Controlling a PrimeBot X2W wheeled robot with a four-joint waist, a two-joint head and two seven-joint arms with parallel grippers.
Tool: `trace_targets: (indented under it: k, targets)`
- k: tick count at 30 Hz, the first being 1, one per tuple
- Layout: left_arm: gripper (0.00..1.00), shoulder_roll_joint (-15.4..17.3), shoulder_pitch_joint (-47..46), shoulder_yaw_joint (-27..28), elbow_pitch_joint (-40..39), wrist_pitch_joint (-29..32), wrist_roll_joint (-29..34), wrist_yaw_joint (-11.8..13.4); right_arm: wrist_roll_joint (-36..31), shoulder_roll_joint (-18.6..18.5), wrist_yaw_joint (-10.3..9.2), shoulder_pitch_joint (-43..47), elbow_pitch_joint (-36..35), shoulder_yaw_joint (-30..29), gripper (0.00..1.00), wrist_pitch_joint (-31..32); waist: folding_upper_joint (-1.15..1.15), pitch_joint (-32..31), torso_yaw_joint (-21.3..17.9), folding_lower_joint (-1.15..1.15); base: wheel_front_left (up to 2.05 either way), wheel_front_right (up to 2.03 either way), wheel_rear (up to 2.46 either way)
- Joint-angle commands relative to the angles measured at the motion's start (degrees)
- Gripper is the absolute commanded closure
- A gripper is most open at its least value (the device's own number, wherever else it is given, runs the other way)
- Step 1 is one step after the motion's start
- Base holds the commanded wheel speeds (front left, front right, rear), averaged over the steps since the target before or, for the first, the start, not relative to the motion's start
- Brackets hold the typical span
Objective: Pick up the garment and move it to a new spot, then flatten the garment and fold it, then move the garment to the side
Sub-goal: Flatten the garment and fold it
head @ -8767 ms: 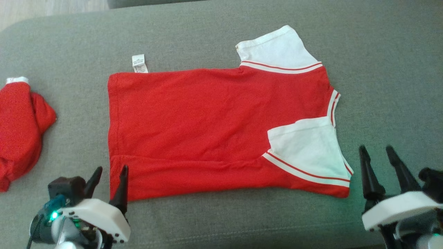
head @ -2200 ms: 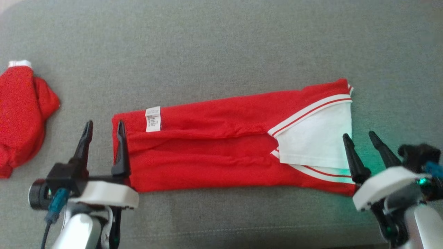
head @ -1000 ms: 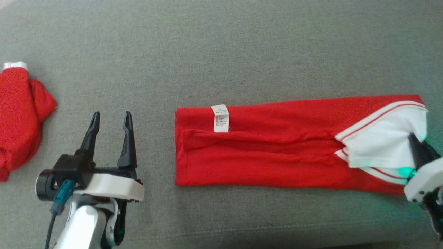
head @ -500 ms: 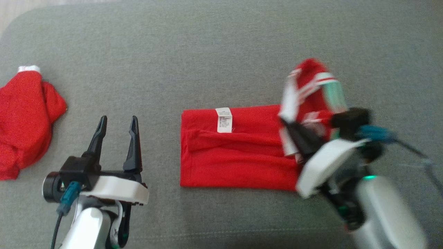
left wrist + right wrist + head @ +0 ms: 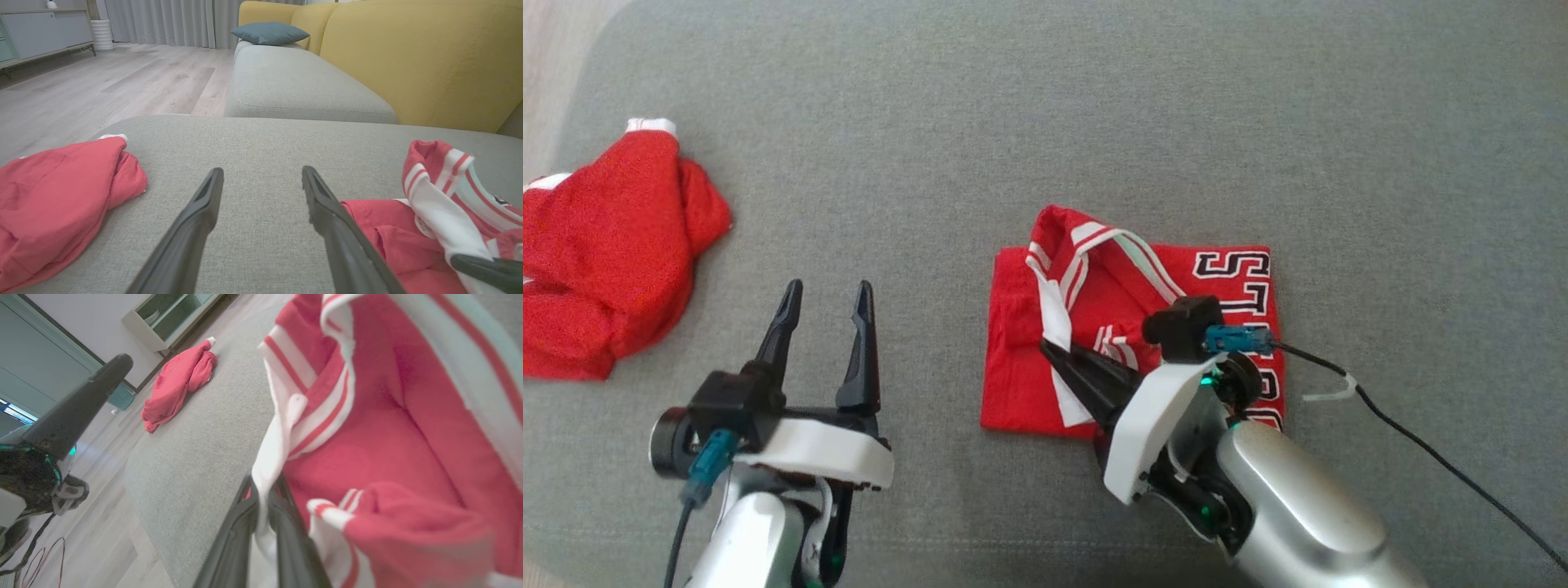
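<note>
Left gripper [image 5: 829, 286], near left: fingers spread wide, pointing toward the far side, holding nothing. Right gripper [image 5: 1049, 351], near centre: silver forearm angled left, fingers pressed together, pinching the garment [image 5: 1021, 392] by its white band.

The garment [image 5: 1021, 384] is red with white stripes and black letters edged in white. The other cloth [image 5: 605, 253] is red too, with a white cuff. The couch seat [image 5: 1094, 106] is grey. The couch back [image 5: 429, 61] is yellow and the pillow [image 5: 269, 32] is blue. The left claw [image 5: 827, 286] and the right claw [image 5: 1049, 351] have black fingers and white shells.
</note>
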Motion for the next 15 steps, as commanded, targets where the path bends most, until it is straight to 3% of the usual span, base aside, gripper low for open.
trace_targets:
  k: [1,9,15]
  targets:
    - [0.0,0.2,-2.4,1.8,-1.6,-0.7,0.6,-0.3,0.9,1.4,0.2,-2.7,-0.8,1.7,0.0,-2.7,0.0,0.2,0.1,0.0,0.0,0.0,0.0]
    - [0.0,0.2,-2.2,2.5,-1.3,-0.7,1.3,-0.2,-0.1,1.4,0.2,-6.9,-2.0,2.8,0.0,-15.4,0.0,0.4,-0.9,0.0,0.0,0.0,0.0]
    - [0.0,0.3,-2.1,3.2,-1.5,-0.7,1.7,-0.1,-7.8,-1.4,0.2,-6.1,-6.4,-6.8,0.0,-23.1,0.0,0.3,-2.3,0.0,0.0,0.0,0.0]
